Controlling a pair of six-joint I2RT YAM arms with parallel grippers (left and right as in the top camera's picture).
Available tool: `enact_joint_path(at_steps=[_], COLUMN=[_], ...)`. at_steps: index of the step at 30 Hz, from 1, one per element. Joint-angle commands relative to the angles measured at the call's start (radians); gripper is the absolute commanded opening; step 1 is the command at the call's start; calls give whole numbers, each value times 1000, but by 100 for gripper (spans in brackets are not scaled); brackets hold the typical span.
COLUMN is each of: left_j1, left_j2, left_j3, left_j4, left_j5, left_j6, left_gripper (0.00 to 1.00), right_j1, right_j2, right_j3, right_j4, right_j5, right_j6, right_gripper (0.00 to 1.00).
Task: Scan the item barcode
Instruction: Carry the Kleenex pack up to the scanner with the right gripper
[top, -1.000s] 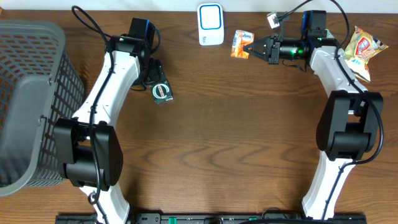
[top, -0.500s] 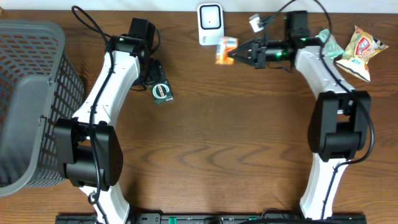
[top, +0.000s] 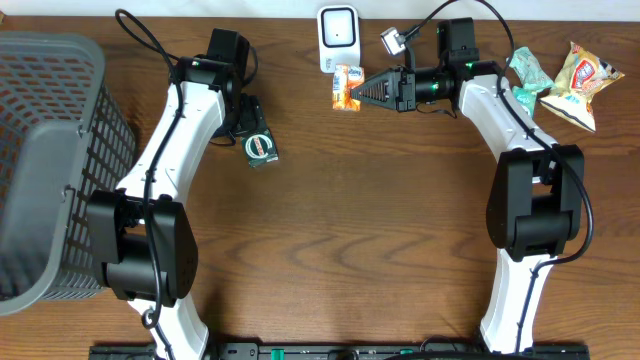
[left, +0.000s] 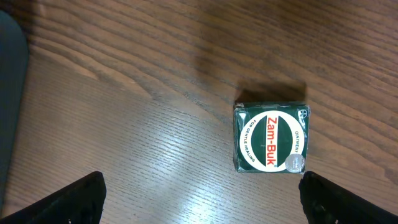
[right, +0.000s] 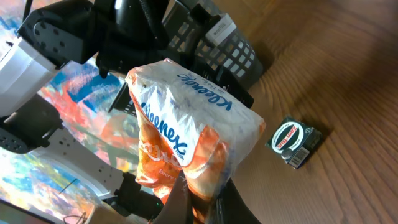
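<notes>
— So, where do we see the right arm?
— We see it stretched level along the bench's far edge, its hand (top: 363, 92) clamped on the orange Kleenex pack (top: 346, 86). The pack juts from the fingertips, just in front of the white scanner (top: 338, 38).
— And the left?
— We see its hand (left: 202, 193) spread wide above the green Zam-Buk box (left: 271, 144), apart from it.
</notes>
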Motion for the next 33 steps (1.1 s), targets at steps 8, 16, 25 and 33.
enact_joint_path(at_steps=[8, 16, 25, 33], left_j1=[0, 0, 0, 0], left_j2=[-7, -7, -7, -7], left_j3=[5, 5, 5, 5], left_j4=[-2, -2, -2, -2], left_j5=[-9, -9, -9, -9], left_j6=[9, 9, 9, 9], left_gripper=[98, 98, 98, 98], right_j1=[57, 180, 222, 261], right_j2=[-10, -9, -5, 94], right_j3=[50, 179, 179, 179], right_j4=[-97, 139, 418, 499], right_j5=[1240, 1863, 1707, 1714], right_j6=[283, -70, -107, -555], right_gripper=[1, 1, 1, 1])
